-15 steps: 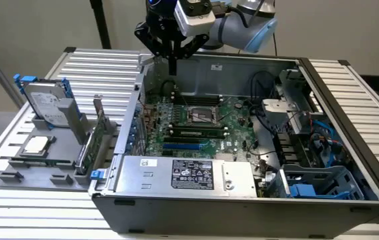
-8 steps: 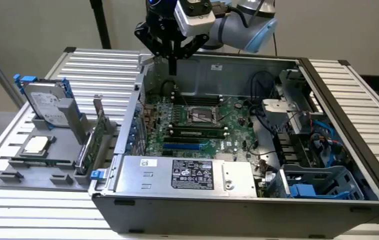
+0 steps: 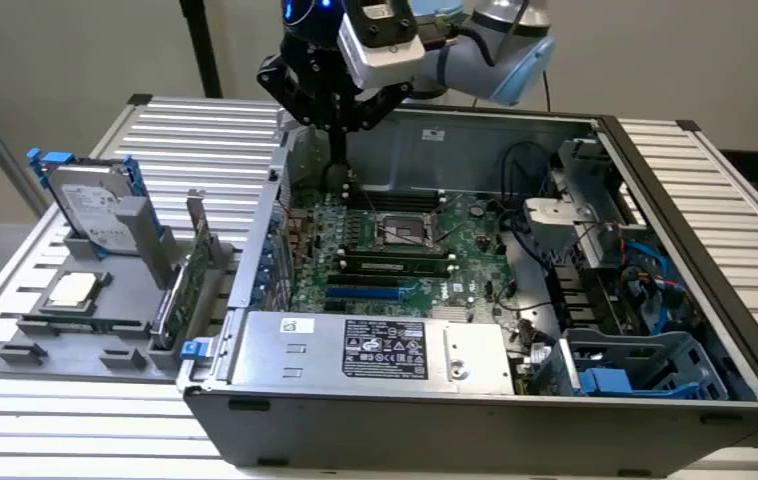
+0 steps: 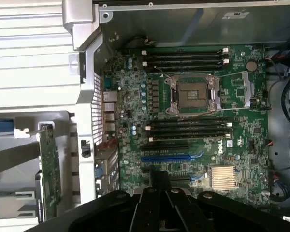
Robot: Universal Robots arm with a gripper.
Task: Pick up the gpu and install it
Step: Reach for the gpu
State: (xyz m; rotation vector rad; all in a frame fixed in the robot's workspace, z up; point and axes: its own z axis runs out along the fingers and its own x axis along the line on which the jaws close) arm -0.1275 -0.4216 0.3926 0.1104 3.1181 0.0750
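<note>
The gpu (image 3: 190, 275) stands on edge in the grey holder on the exterior view's left, green board face showing, silver bracket at its top. In the wrist view the gpu (image 4: 49, 169) is a narrow green strip outside the case wall. My gripper (image 3: 336, 140) hangs over the far left corner of the open computer case, above the motherboard (image 3: 393, 245) and well away from the card. Its dark fingers (image 4: 159, 193) are pressed together, shut, with nothing between them. A blue expansion slot (image 4: 166, 157) lies on the board near the fingertips.
A silver hard drive with blue rails (image 3: 92, 205) and a processor (image 3: 72, 290) share the grey holder (image 3: 32, 355). The case holds a power supply (image 3: 379, 350), cables (image 3: 533, 170) and a blue drive cage (image 3: 633, 370). The case's left wall (image 3: 262, 250) separates holder and board.
</note>
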